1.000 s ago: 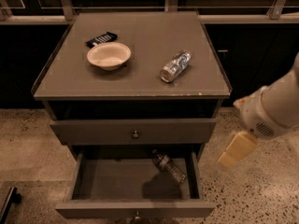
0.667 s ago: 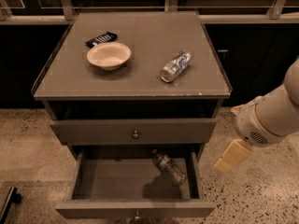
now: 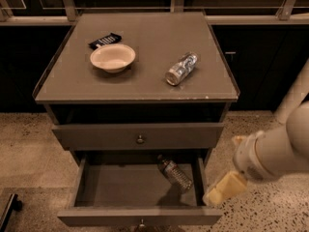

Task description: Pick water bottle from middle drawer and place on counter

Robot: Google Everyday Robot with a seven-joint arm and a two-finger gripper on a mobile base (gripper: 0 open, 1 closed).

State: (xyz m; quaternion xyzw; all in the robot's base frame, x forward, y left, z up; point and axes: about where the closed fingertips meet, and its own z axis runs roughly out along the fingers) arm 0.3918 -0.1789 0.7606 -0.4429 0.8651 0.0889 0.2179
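The water bottle lies on its side in the open middle drawer, at the back right, cap toward the rear. Its label band is hard to make out in the shadow. The counter is the flat grey-brown cabinet top above. My gripper hangs from the pale arm at the lower right, just outside the drawer's right front corner. It is to the right of the bottle, apart from it, and holds nothing that I can see.
On the counter stand a cream bowl, a black packet behind it and a silver can lying on its side at the right. A closed drawer sits above the open one. Speckled floor surrounds the cabinet.
My arm and gripper have moved down and to the left, closer to the open drawer's right front corner. The bottle and the things on the counter have not moved.
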